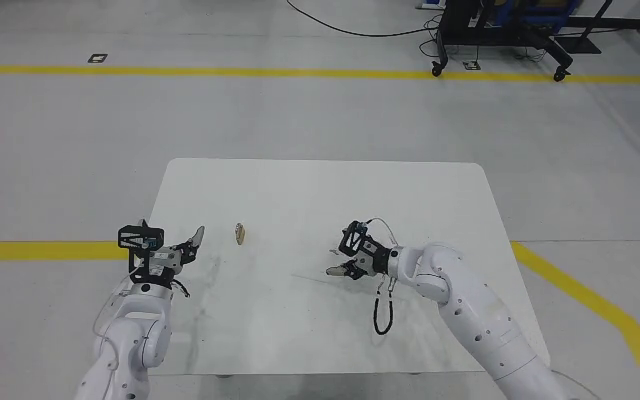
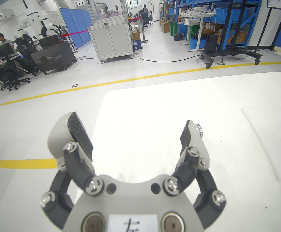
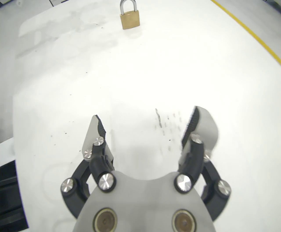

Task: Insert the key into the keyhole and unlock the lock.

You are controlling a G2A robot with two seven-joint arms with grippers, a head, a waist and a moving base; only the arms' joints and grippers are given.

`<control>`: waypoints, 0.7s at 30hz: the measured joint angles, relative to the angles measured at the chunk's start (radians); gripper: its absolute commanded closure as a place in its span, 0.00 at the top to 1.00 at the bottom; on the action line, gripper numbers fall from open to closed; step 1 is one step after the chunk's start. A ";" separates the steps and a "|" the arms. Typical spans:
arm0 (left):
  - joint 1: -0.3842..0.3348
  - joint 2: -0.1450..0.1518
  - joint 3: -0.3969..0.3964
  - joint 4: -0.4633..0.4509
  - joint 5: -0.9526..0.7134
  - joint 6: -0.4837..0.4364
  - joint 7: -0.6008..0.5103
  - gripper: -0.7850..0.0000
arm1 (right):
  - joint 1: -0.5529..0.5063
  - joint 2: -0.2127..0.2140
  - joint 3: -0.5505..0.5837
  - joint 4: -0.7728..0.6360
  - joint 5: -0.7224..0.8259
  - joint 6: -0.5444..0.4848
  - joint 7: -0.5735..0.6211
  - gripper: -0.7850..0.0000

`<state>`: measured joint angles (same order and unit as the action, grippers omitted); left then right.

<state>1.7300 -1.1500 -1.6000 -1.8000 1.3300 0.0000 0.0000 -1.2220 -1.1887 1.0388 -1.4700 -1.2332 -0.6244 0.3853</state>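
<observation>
On worktop (image 1: 420, 200): my right claw (image 3: 146, 116) spread wide, empty. Brass padlock (image 3: 129, 18) lies roughly dead ahead, well apart, shackle end pointing away along my reach. My left claw (image 1: 193, 246), also wide and empty, sits nearer padlock.

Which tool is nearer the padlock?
Left. The left tool sits just beside the padlock; the right tool is farther off, on its other side.
</observation>
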 measured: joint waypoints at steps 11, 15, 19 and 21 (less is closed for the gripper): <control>0.000 0.000 0.000 0.000 0.000 0.000 0.000 1.00 | 0.082 -0.020 -0.079 0.093 -0.059 0.014 -0.015 0.00; 0.000 0.000 0.000 0.000 0.000 0.000 0.000 1.00 | 0.093 -0.022 -0.084 0.105 -0.050 -0.004 -0.032 0.00; 0.000 0.000 0.000 0.000 0.000 0.000 0.000 1.00 | 0.090 -0.018 -0.077 0.104 -0.053 -0.022 -0.053 0.00; 0.000 0.000 0.000 0.000 0.000 0.000 0.000 1.00 | 0.088 -0.015 -0.072 0.094 -0.061 -0.032 -0.062 0.00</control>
<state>1.7300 -1.1500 -1.6000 -1.8000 1.3300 0.0000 0.0000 -1.1339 -1.2040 0.9672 -1.3756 -1.2942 -0.6566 0.3231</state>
